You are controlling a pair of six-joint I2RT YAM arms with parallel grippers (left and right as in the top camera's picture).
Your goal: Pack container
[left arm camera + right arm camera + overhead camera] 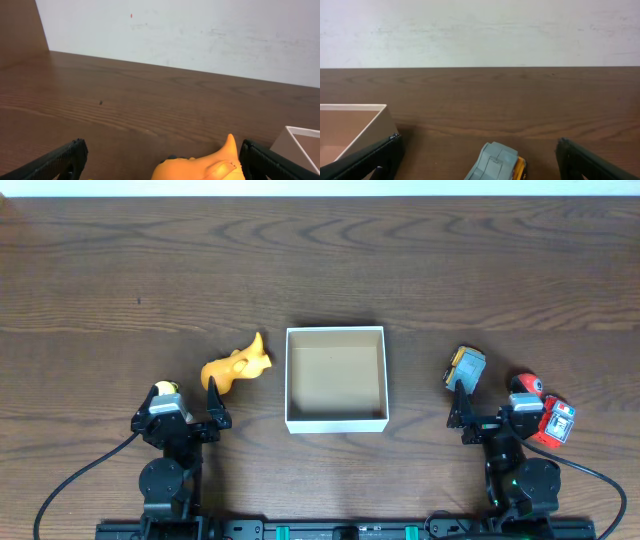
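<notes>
Container (336, 423) walls untouched; orange toy (236, 366) near, grey car (465, 367) farther.

A dark wood-grain table (320, 260) fills the overhead frame. A white wall (480, 30) (faintly scuffed) spans the top of both wrist views.

Count on desk (320, 270): container (335, 421) ×1; orange toy (235, 366) ×1; grey-yellow toy car (465, 366) ×1; red-white toys (545, 415) ×2, partly hidden; small yellow-green object (165, 388) ×1, mostly hidden.
</notes>
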